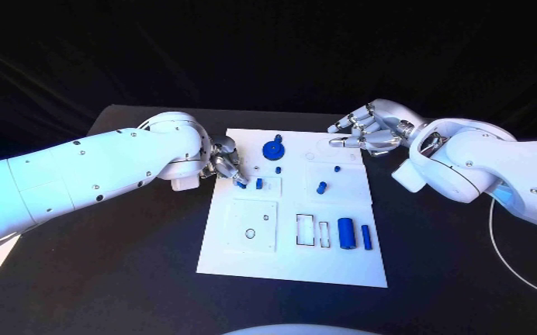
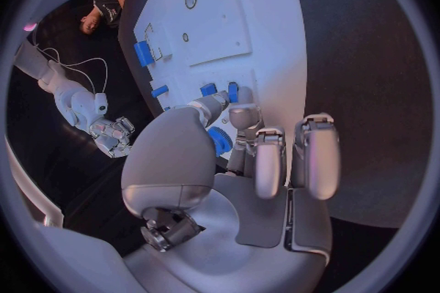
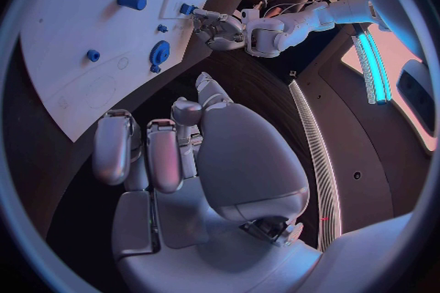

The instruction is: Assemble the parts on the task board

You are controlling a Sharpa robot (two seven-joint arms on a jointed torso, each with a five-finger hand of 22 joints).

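Observation:
The white task board (image 1: 252,261) lies in the middle of the table. My left hand (image 1: 224,160) hangs over its left edge, fingertips (image 2: 215,104) down beside two short blue parts (image 1: 242,184) (image 1: 260,184) that stand in a raised panel; one of them sits between thumb and finger. A blue gear (image 1: 273,149) is at the board's far end, partly hidden behind the fingers in the left wrist view. Small blue pegs (image 1: 337,170) (image 1: 321,188) stand right of centre. Two blue cylinders (image 1: 346,233) (image 1: 366,236) lie near the right edge. My right hand (image 1: 364,135) hovers over the far right corner, fingers loosely bent, holding nothing.
A square panel with a small hole (image 1: 251,233) and two rectangular slots (image 1: 304,229) are on the near half of the board. A thin white cable (image 1: 504,250) runs along the table on the right. Bare black table (image 1: 123,273) surrounds the board.

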